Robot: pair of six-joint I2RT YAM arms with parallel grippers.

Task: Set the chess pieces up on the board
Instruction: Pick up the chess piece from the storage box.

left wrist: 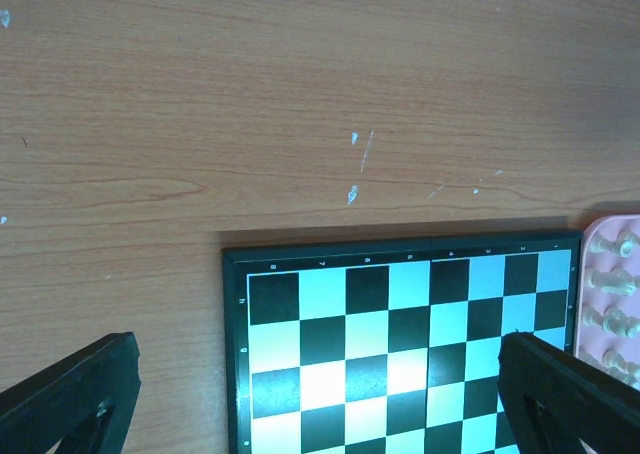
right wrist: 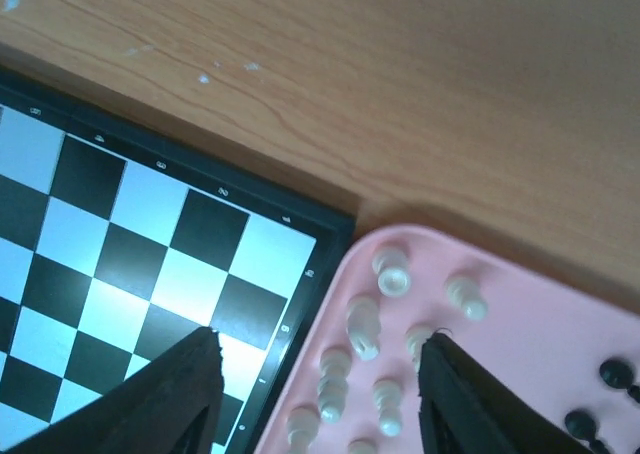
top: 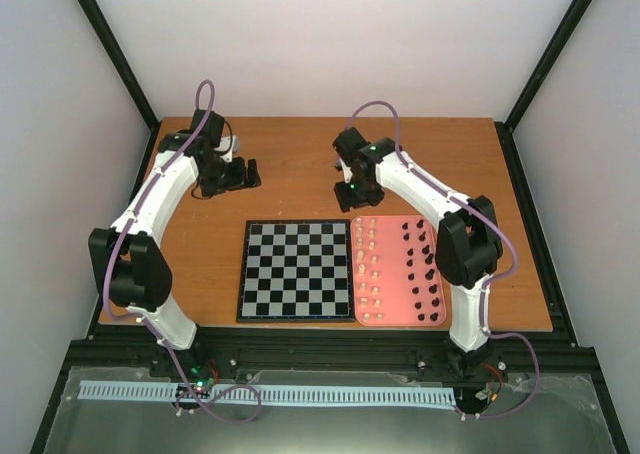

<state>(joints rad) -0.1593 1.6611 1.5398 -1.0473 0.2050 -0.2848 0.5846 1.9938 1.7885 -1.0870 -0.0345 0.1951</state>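
Top external view shows both my arms stretched toward the far side of the table (top: 300,144). My left gripper (top: 243,175) is raised and points to the right, well apart from the board (top: 296,270). My right gripper (top: 347,196) points downward, near the far corner where the board meets the pink tray (top: 398,320). Every one of the chess pieces that I can see stands in this tray. The cream ones (top: 371,269) are on the side next to the board, and the black ones (top: 424,267) are on the outer side.

The wrist views show my fingers, which the top view does not show clearly. In the left wrist view my left fingers (left wrist: 70,399) are wide apart and hold nothing; below them is the far edge of the board and bare wood. In the right wrist view my right fingers (right wrist: 175,399) are also apart and grip nothing. Below them are the board's border, the tray's rim and some cream pieces.
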